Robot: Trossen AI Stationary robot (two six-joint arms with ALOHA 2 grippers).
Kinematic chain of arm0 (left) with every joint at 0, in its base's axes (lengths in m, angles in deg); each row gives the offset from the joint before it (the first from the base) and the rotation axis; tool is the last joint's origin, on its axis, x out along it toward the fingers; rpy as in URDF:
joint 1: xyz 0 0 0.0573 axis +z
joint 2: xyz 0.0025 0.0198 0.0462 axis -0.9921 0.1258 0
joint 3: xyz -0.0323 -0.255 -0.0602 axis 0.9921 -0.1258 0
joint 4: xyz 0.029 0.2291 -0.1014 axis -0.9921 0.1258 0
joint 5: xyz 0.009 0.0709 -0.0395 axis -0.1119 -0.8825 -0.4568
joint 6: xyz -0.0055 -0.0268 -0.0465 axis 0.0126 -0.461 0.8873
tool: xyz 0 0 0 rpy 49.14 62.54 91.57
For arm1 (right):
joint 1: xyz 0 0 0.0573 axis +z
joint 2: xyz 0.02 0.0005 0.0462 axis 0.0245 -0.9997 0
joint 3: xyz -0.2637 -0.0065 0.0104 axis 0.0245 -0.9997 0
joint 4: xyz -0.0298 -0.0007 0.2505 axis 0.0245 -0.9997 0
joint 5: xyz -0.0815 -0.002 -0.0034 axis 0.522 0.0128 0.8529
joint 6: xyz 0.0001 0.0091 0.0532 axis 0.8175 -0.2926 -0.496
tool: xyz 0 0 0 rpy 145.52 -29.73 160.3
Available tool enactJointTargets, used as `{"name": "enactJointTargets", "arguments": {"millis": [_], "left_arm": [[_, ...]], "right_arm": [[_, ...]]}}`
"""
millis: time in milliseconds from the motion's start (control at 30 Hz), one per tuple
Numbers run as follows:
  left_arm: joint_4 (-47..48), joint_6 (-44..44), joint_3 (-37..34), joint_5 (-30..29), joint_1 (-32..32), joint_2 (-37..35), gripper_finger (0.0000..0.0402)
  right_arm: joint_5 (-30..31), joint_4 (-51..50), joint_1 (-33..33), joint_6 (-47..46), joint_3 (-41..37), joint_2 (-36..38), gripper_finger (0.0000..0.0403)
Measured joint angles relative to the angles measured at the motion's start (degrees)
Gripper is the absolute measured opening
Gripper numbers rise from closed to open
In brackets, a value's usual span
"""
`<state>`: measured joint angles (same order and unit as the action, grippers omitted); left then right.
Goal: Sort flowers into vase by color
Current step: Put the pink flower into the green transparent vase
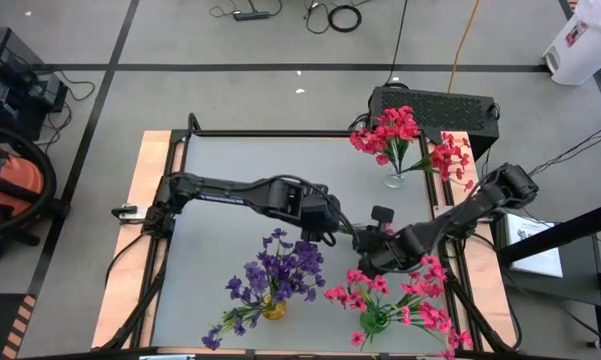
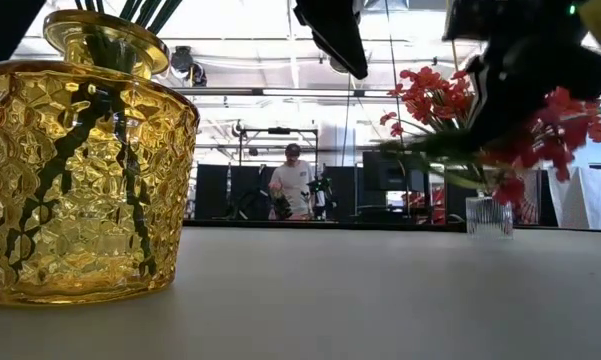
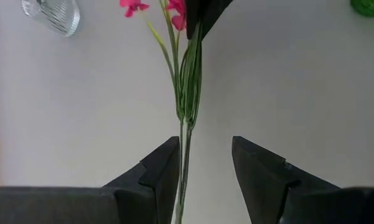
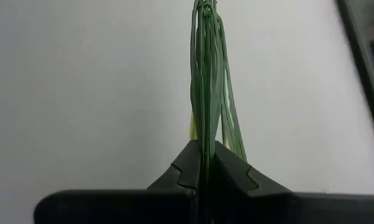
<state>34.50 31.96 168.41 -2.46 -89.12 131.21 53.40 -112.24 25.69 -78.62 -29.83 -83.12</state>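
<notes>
Right gripper (image 4: 202, 163): above mid-table, we see its fingers clamped on the green stem of a pink flower (image 3: 188, 81).
Left gripper (image 3: 204, 163): fingers apart, one on each side of that same stem, not closed on it.
Purple flowers (image 1: 280, 272): in the yellow vase (image 2: 75, 170).
Red flowers (image 1: 392, 132): in the clear vase (image 2: 489, 216).
Pink flowers (image 1: 400, 296): in the green vase (image 1: 374, 321).

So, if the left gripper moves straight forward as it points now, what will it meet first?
Probably the right gripper, shut on the pink flower whose stem already lies between the left gripper's open fingers; depth is unclear.
</notes>
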Motion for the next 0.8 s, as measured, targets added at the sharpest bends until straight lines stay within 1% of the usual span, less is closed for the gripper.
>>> {"name": "enactJointTargets", "arguments": {"millis": [167,400,600,800], "left_arm": [[-0.14,-0.02,0.00,0.03,-0.01,0.74,0.0155],[0.36,-0.02,0.00,0.52,-0.02,1.78,0.0155],[0.57,-0.04,0.00,0.48,-0.02,2.41,0.0155],[0.58,-0.08,0.00,0.24,0.00,2.38,0.0155]], "right_arm": [[2.52,-3.72,1.44,0.03,4.27,0.00,0.0016],[2.86,-6.50,1.57,1.25,8.79,0.00,0.0016],[2.66,-6.83,1.57,1.42,10.58,0.00,0.0016],[2.34,-6.81,1.57,1.41,10.75,0.00,0.0016]]}}
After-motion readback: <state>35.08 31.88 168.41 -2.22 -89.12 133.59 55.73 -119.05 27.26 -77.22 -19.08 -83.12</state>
